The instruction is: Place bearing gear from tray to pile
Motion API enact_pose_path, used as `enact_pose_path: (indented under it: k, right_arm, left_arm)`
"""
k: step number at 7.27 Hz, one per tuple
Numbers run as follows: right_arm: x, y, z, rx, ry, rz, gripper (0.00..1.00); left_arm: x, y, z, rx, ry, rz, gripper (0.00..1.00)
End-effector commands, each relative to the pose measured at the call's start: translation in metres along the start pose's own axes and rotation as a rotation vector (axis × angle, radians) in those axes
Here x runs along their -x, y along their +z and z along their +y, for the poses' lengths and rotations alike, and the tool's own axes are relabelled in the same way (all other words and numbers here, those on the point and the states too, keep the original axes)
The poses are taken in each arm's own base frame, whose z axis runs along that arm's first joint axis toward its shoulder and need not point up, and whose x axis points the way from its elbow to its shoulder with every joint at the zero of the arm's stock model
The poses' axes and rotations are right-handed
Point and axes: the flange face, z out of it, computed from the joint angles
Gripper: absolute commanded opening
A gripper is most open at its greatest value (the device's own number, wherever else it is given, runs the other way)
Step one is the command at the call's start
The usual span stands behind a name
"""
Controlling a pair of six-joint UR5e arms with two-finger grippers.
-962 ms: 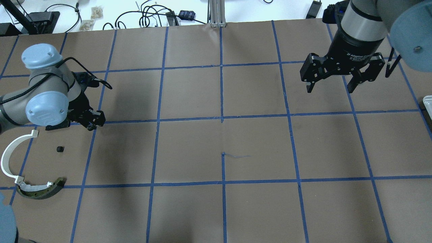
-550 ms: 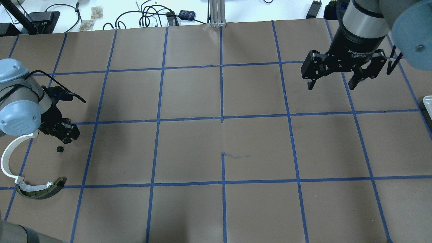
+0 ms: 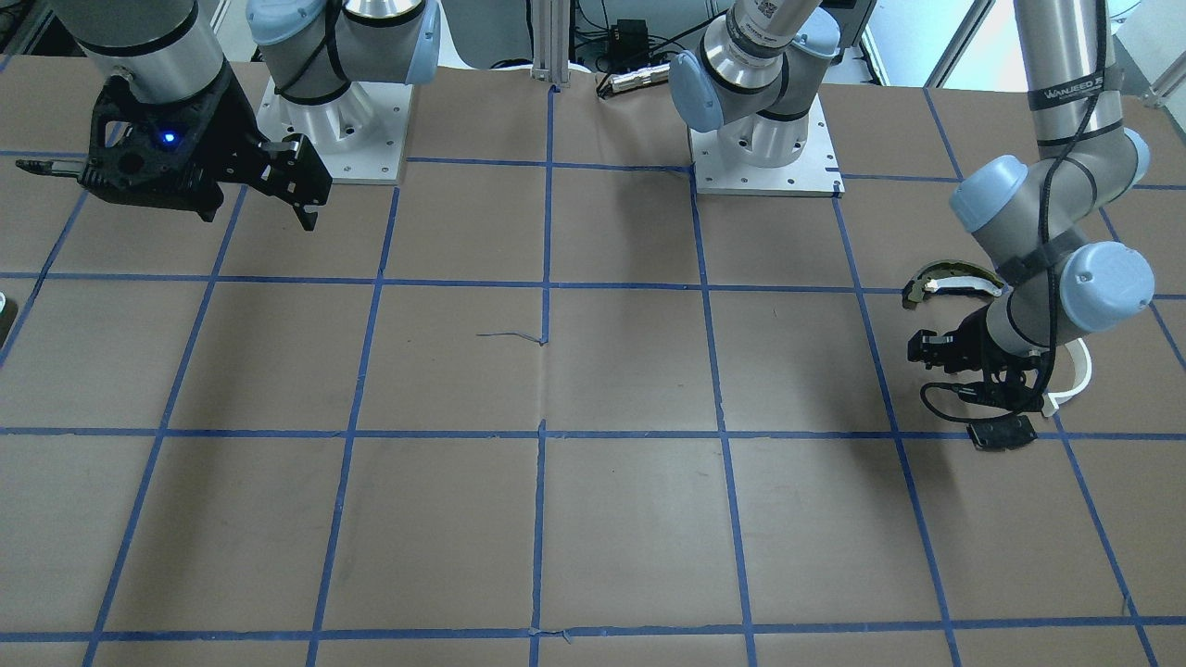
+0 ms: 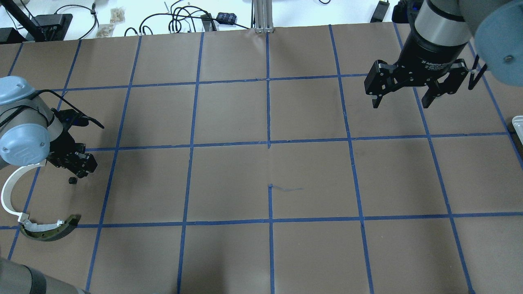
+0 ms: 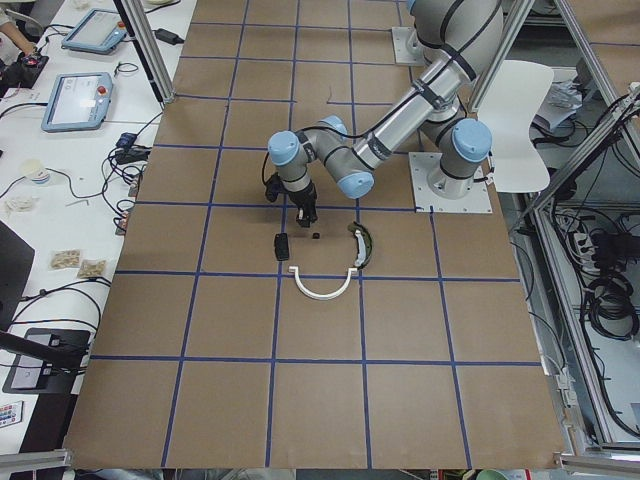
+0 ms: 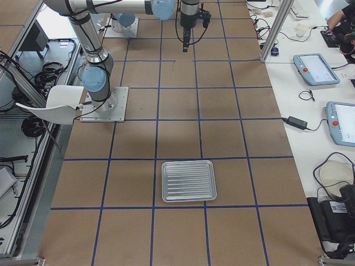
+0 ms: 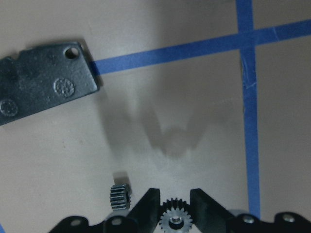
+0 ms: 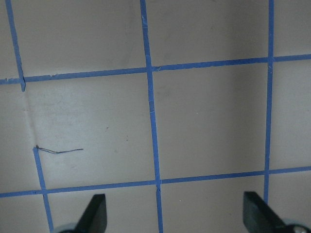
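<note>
My left gripper is shut on a small grey bearing gear and holds it low over the paper at the pile. It also shows in the overhead view. The pile is a white curved arc strip, an olive-and-white curved piece and a flat black plate. A second small dark gear lies on the paper just beside the fingers. My right gripper is open and empty, high over the far right of the table.
A ribbed metal tray lies at the table's right end, with nothing showing in it; only its corner shows in the overhead view. Blue tape lines grid the brown paper. Cables and boxes lie beyond the far edge.
My left arm has swung left and toward the pile, bringing its gripper close to the small dark gear on the paper. The right gripper has barely shifted.
</note>
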Motion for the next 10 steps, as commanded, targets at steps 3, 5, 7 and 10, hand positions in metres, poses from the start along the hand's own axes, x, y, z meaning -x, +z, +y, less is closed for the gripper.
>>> enact_pose_path:
  k: [3, 5, 7, 10]
  right_arm:
    - [-0.001, -0.002, 0.001, -0.005, 0.001, 0.000, 1.00]
    - [0.000, -0.002, 0.002, -0.005, 0.000, 0.000, 1.00]
    - [0.000, -0.002, 0.002, -0.005, 0.001, 0.000, 1.00]
    - [-0.001, -0.002, 0.002, -0.007, 0.003, 0.000, 1.00]
  left_arm:
    - [0.003, 0.014, -0.002, 0.033, 0.008, 0.005, 0.59]
    - [0.005, -0.015, -0.011, 0.001, 0.013, -0.047, 1.00]
    - [-0.069, -0.115, -0.032, 0.002, -0.017, -0.032, 1.00]
    - [-0.220, -0.263, 0.000, -0.186, -0.070, 0.084, 1.00]
